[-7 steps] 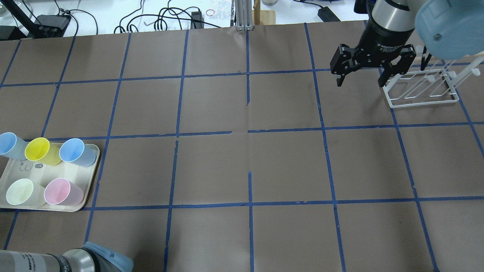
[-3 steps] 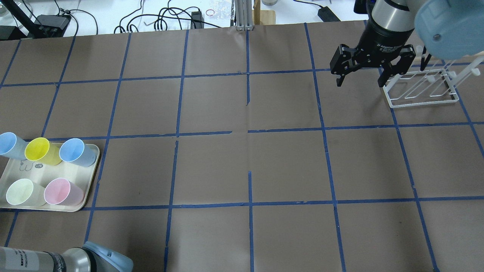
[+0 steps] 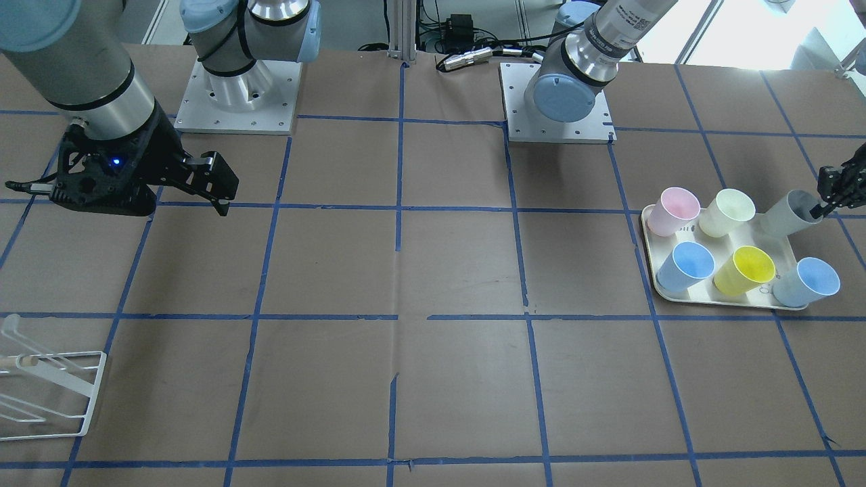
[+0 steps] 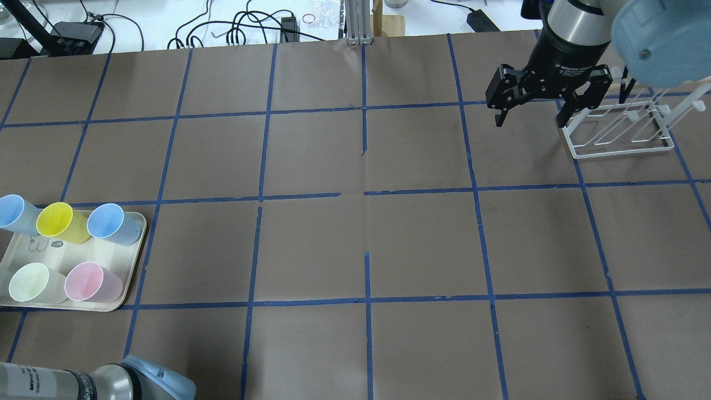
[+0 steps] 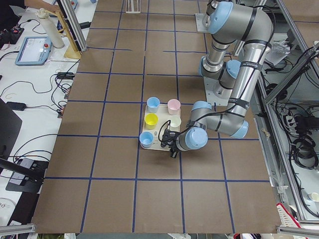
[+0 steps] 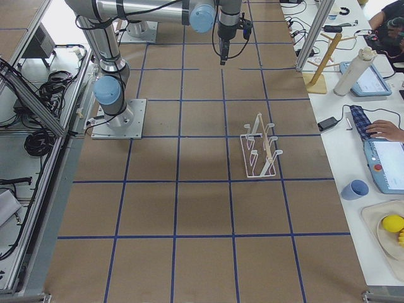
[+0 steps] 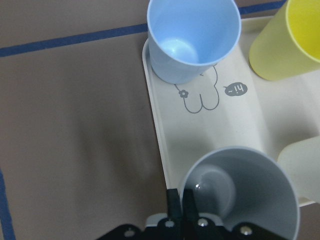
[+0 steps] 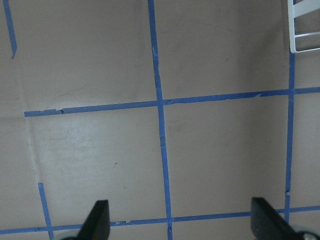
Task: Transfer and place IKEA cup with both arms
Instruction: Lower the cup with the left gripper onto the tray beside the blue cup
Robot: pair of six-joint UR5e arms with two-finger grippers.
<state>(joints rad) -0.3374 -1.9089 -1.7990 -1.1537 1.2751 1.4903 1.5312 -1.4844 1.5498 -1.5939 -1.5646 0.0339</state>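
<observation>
The pale grey IKEA cup (image 3: 787, 212) is at the far corner of a cream tray (image 3: 731, 302), tilted a little. In the left wrist view the cup (image 7: 250, 195) fills the lower right. My left gripper (image 7: 181, 199) is shut on its rim, one finger inside and one outside. The gripper also shows at the right edge of the front view (image 3: 822, 208). I cannot tell whether the cup is lifted. My right gripper (image 4: 530, 116) is open and empty, hovering above the table beside a white wire rack (image 4: 616, 136).
The tray (image 4: 61, 258) also holds two light blue cups (image 3: 687, 265) (image 3: 808, 281), a yellow cup (image 3: 744, 269), a pink cup (image 3: 673, 210) and a cream cup (image 3: 727, 211), packed close to the grey one. The brown table has a blue tape grid.
Hardly anything. The right gripper has stayed where it was, still open. The left arm's forearm at the bottom edge has shifted a little.
</observation>
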